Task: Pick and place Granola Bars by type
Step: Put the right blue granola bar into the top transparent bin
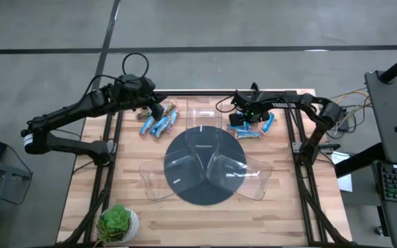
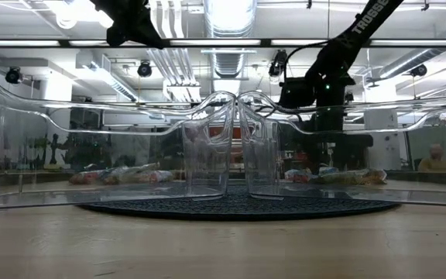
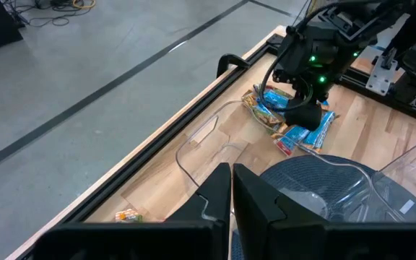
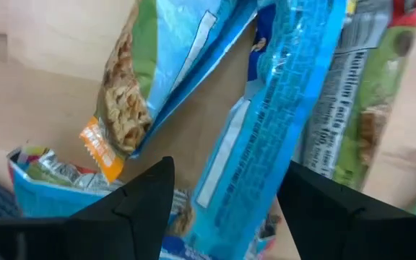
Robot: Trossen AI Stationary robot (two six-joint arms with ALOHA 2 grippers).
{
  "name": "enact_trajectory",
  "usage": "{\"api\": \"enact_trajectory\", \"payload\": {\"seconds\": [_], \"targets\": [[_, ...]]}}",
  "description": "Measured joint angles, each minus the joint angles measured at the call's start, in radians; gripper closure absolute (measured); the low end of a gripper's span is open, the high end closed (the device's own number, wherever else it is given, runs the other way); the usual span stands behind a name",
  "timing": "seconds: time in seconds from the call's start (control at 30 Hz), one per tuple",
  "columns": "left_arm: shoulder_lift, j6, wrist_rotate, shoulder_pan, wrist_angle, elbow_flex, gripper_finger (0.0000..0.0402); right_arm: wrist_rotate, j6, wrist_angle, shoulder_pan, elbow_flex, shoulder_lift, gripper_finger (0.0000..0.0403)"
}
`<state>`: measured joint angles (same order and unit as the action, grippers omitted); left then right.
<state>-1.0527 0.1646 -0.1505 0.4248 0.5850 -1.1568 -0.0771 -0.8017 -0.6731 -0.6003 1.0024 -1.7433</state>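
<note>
The granola bars lie in two heaps at the table's far side. The left heap (image 1: 158,125) is mostly blue wrappers. The right heap (image 1: 249,128) (image 3: 295,128) mixes blue and green-and-tan wrappers. My right gripper (image 4: 226,173) (image 1: 251,114) points down over the right heap, open, with its fingers on either side of a long blue bar (image 4: 266,123); I cannot tell whether they touch it. My left gripper (image 3: 232,173) (image 1: 158,109) hangs shut above the left heap with nothing in it.
Three clear plastic trays (image 1: 158,177) (image 1: 245,172) (image 1: 202,140) meet on a dark round mat (image 1: 205,196) at the table's middle. A potted plant (image 1: 118,222) stands at the near left corner. Black frame rails (image 1: 297,131) run along the table's sides.
</note>
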Motion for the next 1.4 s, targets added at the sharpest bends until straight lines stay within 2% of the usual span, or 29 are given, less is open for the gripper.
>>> {"api": "enact_trajectory", "payload": {"seconds": [0.37, 1.0, 1.4], "targets": [[0.0, 0.0, 0.0, 0.0, 0.0, 0.0, 0.0401, -0.001, -0.018, 0.008, -0.002, -0.006, -0.007, 0.0196], [0.0, 0.0, 0.0, 0.0, 0.0, 0.0, 0.0401, -0.004, -0.03, 0.019, -0.003, -0.006, -0.008, 0.033], [0.0, 0.0, 0.0, 0.001, 0.0, 0.0, 0.0401, -0.009, -0.03, 0.005, -0.002, -0.007, 0.025, 0.034]]}}
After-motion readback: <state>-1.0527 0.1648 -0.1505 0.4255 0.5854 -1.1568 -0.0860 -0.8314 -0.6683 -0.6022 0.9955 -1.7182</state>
